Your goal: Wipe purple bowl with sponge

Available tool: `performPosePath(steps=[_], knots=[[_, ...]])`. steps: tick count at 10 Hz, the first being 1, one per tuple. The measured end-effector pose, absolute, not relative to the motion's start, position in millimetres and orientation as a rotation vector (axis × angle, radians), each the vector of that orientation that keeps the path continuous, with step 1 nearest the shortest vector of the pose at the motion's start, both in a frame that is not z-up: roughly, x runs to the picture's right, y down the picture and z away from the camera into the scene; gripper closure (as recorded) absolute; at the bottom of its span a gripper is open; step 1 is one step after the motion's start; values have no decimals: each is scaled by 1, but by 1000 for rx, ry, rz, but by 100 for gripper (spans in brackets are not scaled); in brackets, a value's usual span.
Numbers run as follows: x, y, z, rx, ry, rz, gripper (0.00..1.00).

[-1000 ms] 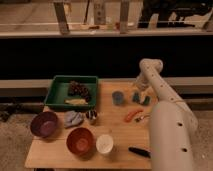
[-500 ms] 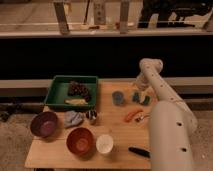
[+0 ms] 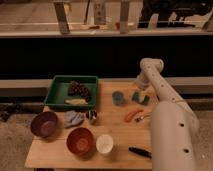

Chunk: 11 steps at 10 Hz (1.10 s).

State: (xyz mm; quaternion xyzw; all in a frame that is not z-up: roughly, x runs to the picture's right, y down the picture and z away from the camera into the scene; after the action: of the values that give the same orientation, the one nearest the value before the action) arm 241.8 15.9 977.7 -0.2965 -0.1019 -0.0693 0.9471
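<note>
The purple bowl (image 3: 44,124) stands at the front left of the wooden table (image 3: 117,135). A green sponge (image 3: 142,99) lies at the right side of the table, next to a small blue-grey cup (image 3: 118,97). My white arm rises from the lower right, bends at the back and reaches down toward the table. My gripper (image 3: 139,91) hangs right over the sponge, at or just above it. I cannot tell whether it touches the sponge.
A green tray (image 3: 58,92) with dark and yellow items sits at the back left. A grey cloth (image 3: 73,118), a red bowl (image 3: 80,140), a white cup (image 3: 104,143), an orange item (image 3: 132,115) and a black tool (image 3: 139,152) lie across the table.
</note>
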Motion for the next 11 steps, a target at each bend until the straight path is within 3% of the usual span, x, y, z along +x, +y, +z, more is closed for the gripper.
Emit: performPosePath(steps=[11], knots=[[252, 26, 972, -627, -76, 105, 20]])
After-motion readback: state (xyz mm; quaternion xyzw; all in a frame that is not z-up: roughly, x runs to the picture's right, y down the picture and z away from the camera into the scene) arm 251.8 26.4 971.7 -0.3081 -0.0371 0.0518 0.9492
